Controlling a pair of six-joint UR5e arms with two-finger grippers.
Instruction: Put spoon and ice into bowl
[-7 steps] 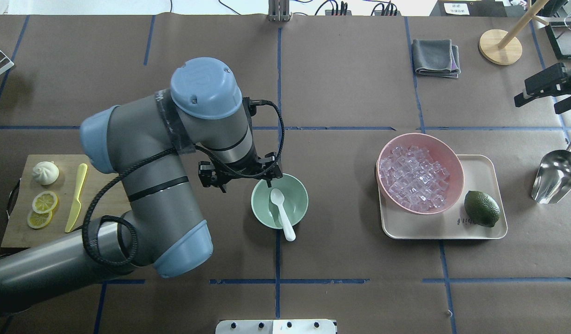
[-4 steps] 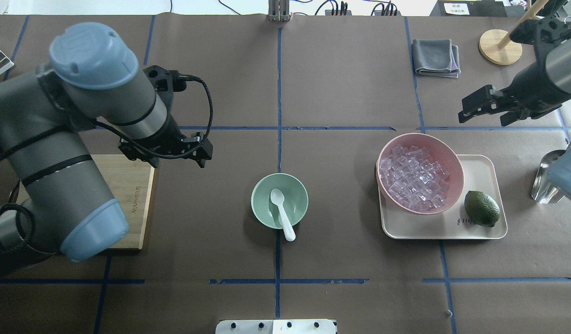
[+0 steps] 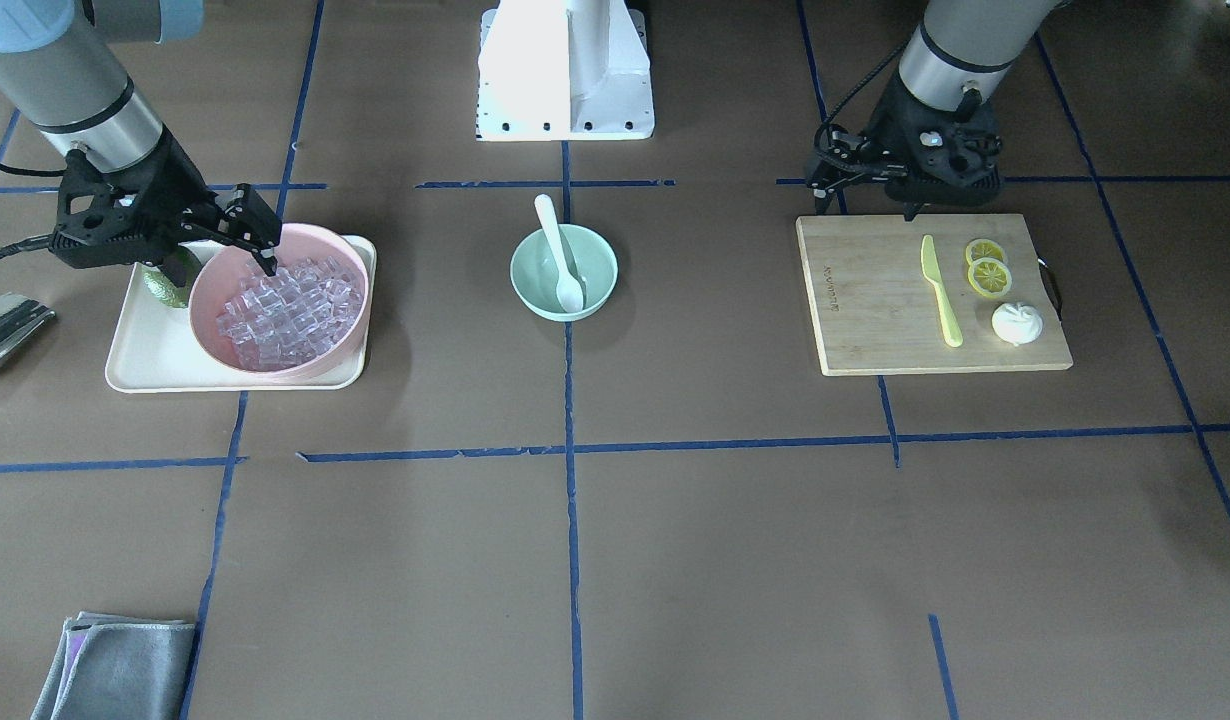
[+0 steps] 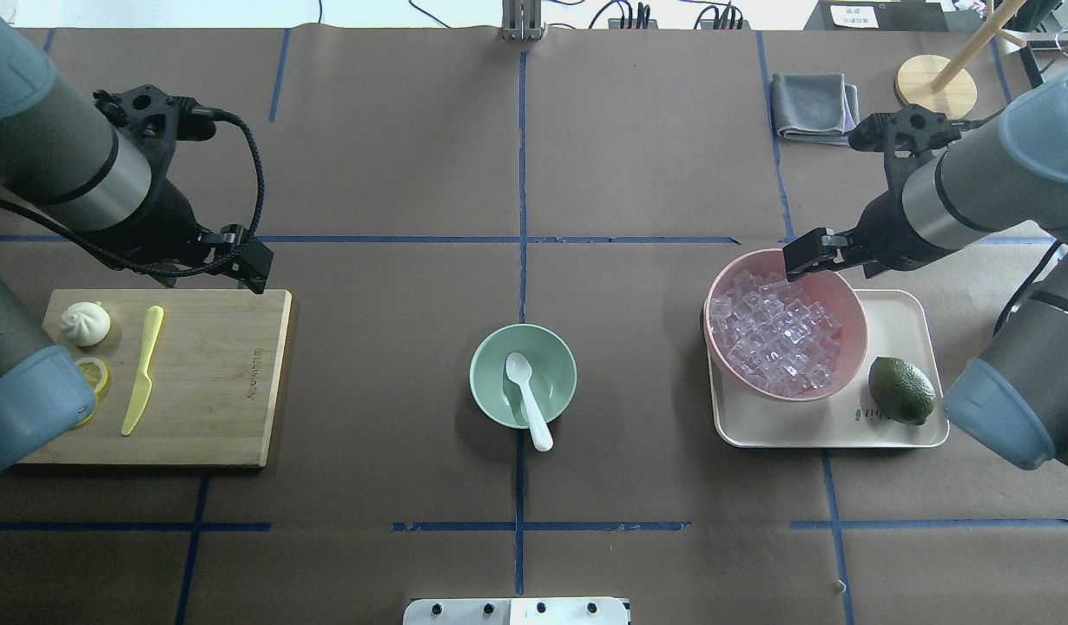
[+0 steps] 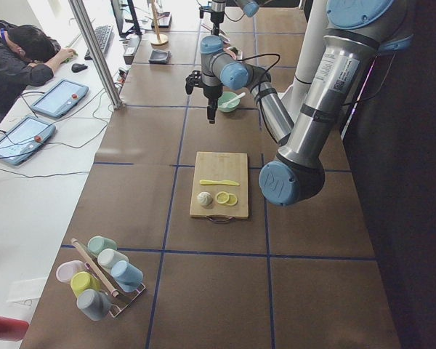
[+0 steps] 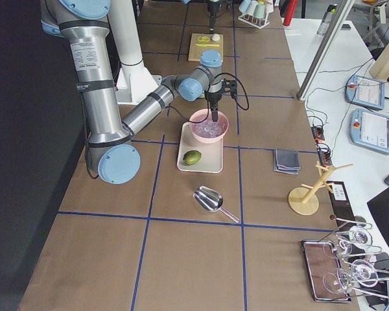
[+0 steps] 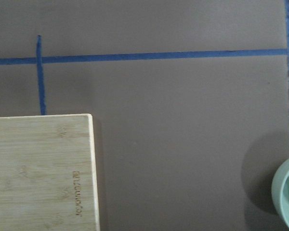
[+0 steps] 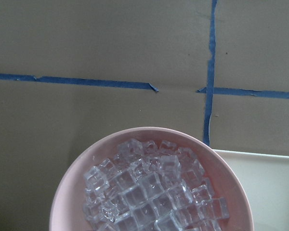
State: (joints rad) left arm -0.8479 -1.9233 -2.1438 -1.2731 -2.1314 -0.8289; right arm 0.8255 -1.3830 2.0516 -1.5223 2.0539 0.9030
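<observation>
Across the brown tabletop [image 4: 655,174], the left gripper [image 3: 868,200] hangs at the cutting board's [image 4: 213,373] far edge, fingers spread and empty. The right gripper [image 3: 260,248], fingers parted, hovers over the pink bowl [image 4: 855,347] heaped with ice [image 4: 773,334]. The green bowl [image 4: 486,382] holds the spoon [image 4: 525,391], its handle over the rim.

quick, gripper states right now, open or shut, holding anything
left gripper: looks open, holding nothing
right gripper: looks open, empty, over the ice in the pink bowl
</observation>
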